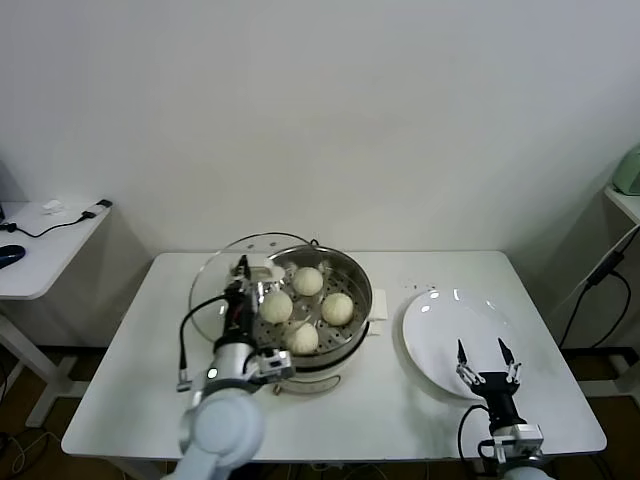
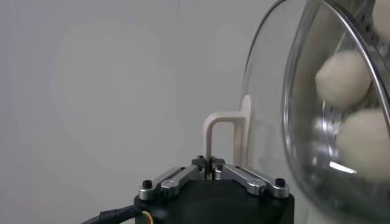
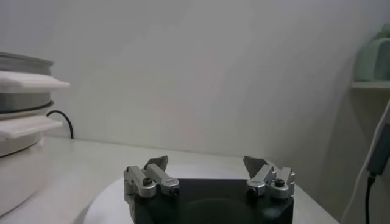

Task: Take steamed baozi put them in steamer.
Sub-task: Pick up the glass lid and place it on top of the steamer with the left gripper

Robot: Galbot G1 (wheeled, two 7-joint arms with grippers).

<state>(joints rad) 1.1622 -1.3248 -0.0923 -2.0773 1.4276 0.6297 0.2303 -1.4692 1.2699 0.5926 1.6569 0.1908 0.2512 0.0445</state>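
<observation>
Several cream-white steamed baozi [image 1: 307, 281] lie on the perforated tray inside the shiny steel steamer [image 1: 357, 280] at the table's middle. My left gripper [image 1: 243, 268] is shut on the white handle [image 2: 228, 131] of the round glass lid [image 1: 213, 280], which it holds tilted on edge at the steamer's left side. In the left wrist view the baozi [image 2: 344, 76] show through the lid's glass [image 2: 304, 140], and the left gripper [image 2: 210, 163] pinches the handle's leg. My right gripper [image 1: 484, 352] stands open with nothing in it over the near edge of the white plate [image 1: 440, 325]; the right wrist view shows the right gripper [image 3: 207, 163] the same way.
The steamer's wall and white side handle [image 3: 24, 82] rise to one side of the right gripper. A side desk [image 1: 40, 250] with a mouse and cable stands at the far left. A shelf [image 1: 625, 200] and hanging cable are at the right.
</observation>
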